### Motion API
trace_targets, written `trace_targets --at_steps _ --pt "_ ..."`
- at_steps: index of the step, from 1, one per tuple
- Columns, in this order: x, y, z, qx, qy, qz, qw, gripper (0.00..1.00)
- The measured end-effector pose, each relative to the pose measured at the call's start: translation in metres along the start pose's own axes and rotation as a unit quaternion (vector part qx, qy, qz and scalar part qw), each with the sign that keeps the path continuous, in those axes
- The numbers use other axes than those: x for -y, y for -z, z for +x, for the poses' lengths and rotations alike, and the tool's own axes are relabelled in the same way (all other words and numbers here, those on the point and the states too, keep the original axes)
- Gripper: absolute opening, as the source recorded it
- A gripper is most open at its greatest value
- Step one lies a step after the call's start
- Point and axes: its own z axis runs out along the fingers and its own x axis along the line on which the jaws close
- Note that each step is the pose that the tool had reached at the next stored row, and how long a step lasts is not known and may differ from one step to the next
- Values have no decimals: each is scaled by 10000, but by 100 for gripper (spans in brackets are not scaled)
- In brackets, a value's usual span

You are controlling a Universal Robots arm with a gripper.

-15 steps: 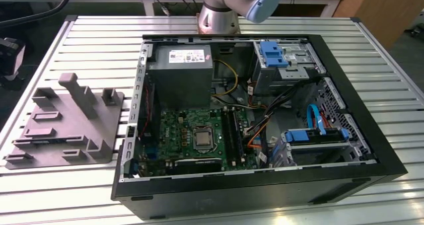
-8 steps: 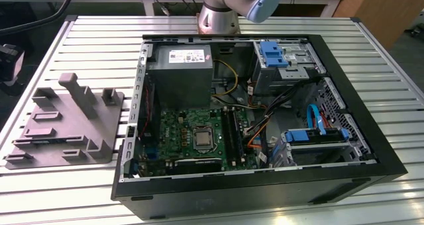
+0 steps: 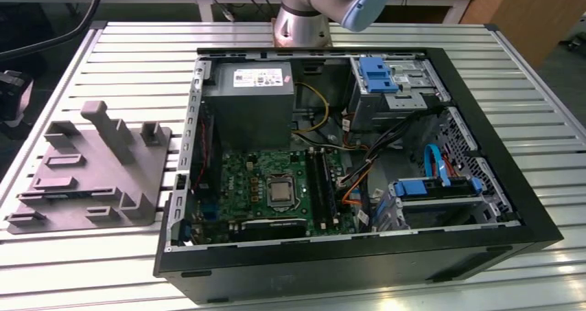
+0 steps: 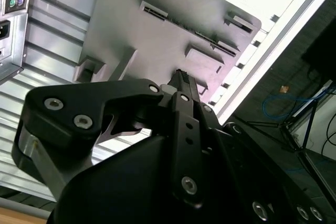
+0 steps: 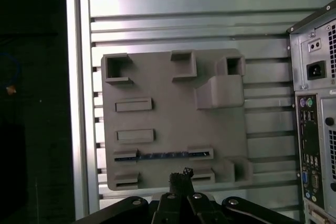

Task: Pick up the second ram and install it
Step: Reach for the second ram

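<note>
Second ram (image 5: 157, 156): long, thin dark strip with small chips, seated between two slotted holders of the grey fixture (image 5: 173, 124) on the surface (image 5: 184, 3). Hand (image 5: 181, 173) nearby, fingers pressed together, empty.

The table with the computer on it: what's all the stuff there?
table: one, silver slats, under everything
computer case: one, black, open, on the table
motherboard: one, green, inside the case
power supply: one, grey, inside the case
brackets: two, blue, inside the case, toward the exterior view's right
fixture: one, grey plastic, on the table beside the case
second ram: one, dark, lying in a fixture slot
arm: one, silver and blue, behind the case
gripper: one, black, shut, over the fixture near the second ram
</note>
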Motion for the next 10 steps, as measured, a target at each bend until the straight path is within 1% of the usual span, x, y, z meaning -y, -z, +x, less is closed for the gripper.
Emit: trace_targets --at_steps 10 --pt "81 -67 19 0 0 0 10000 11"
